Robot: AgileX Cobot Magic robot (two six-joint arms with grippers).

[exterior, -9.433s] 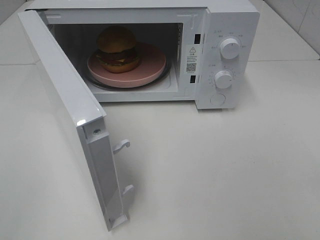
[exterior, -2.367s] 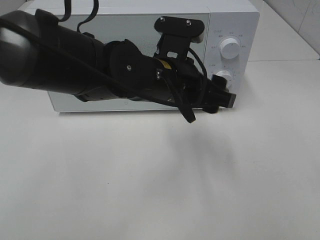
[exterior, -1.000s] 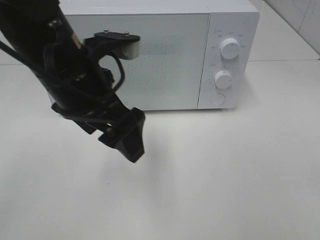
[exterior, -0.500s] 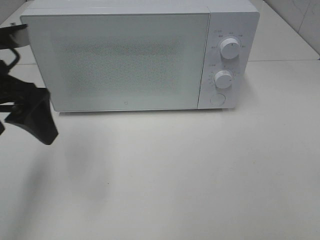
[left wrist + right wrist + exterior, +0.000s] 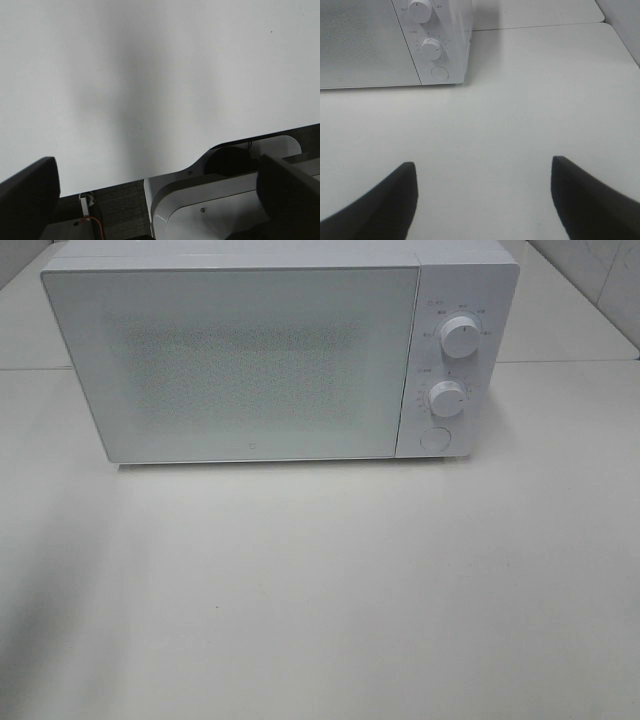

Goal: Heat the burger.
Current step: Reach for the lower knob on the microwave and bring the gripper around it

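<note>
The white microwave [image 5: 280, 350] stands at the back of the table with its door [image 5: 240, 360] shut, so the burger is hidden behind it. Neither arm shows in the exterior high view. In the left wrist view my left gripper [image 5: 157, 185] is open over bare table near its edge, with nothing between the dark fingers [image 5: 30, 187]. My right gripper [image 5: 482, 170] is also open and empty, hovering over the table in front of the microwave's control panel [image 5: 432, 45], well short of it.
The panel carries an upper knob [image 5: 458, 337], a lower knob [image 5: 447, 398] and a round button [image 5: 434, 438]. A white base part of the robot [image 5: 225, 200] lies beyond the table edge. Tiled wall [image 5: 600, 270] rises at the back right.
The left arm has pulled away to the left and left the exterior high view. The microwave door stays shut.
</note>
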